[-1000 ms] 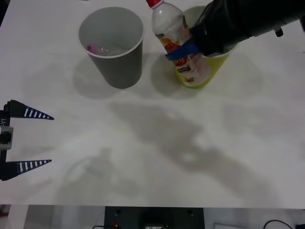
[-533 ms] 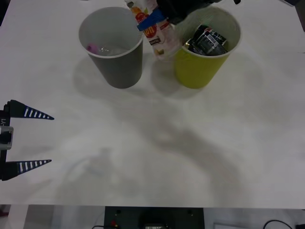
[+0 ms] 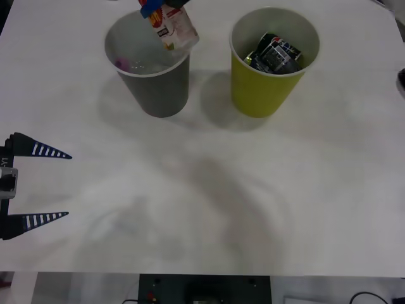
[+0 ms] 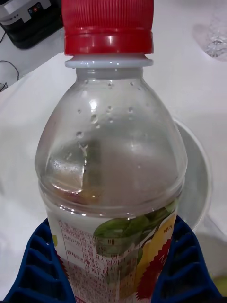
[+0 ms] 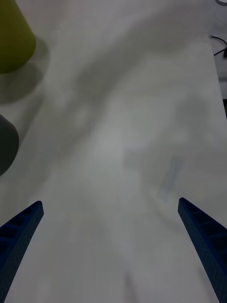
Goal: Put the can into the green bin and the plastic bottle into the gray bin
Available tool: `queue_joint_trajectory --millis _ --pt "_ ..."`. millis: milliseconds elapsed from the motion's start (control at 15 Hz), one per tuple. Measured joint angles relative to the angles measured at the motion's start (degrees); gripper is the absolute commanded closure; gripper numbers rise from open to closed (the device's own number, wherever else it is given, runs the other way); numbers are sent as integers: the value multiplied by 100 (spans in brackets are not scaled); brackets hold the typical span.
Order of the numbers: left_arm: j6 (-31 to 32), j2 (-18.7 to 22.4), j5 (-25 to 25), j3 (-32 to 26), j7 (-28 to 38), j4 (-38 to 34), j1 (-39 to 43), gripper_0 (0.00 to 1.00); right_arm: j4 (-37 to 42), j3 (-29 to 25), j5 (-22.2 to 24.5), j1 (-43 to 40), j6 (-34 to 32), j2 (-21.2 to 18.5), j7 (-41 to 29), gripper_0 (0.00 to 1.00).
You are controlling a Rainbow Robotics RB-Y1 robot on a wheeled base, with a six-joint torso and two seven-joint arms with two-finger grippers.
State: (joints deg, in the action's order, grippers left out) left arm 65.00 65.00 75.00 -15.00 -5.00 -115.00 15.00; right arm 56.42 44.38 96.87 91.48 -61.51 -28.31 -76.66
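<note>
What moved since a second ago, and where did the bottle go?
The right tool, gripping the plastic bottle, carried it left from in front of the green bin to above the gray bin. The can shows now. Both bins and the open left tool stayed put.

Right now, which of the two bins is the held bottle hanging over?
The gray bin. The right gripper holds the plastic bottle above its rim, while the green bin, beside it and apart, holds the dark can.
</note>
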Motion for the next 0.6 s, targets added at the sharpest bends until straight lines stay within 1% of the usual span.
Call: queue_joint_trajectory --millis 133,267,333,400,467,533,600 --pt "0 0 0 0 0 0 0 2 -572 1 302 144 284 453 1 100" --pt "0 0 0 0 0 0 0 2 -890 1 429 207 476 707 33 99" --pt "0 0 0 0 0 0 0 2 -956 1 444 222 510 763 60 91" --pt "0 0 0 0 0 0 0 2 -981 1 447 229 514 791 79 76" --pt "0 0 0 0 0 0 0 2 -984 1 447 230 513 797 123 45" --pt "0 0 0 0 0 0 0 2 -984 1 447 230 516 795 176 0" --pt "0 0 0 0 0 0 0 2 -985 1 446 230 517 794 242 0"
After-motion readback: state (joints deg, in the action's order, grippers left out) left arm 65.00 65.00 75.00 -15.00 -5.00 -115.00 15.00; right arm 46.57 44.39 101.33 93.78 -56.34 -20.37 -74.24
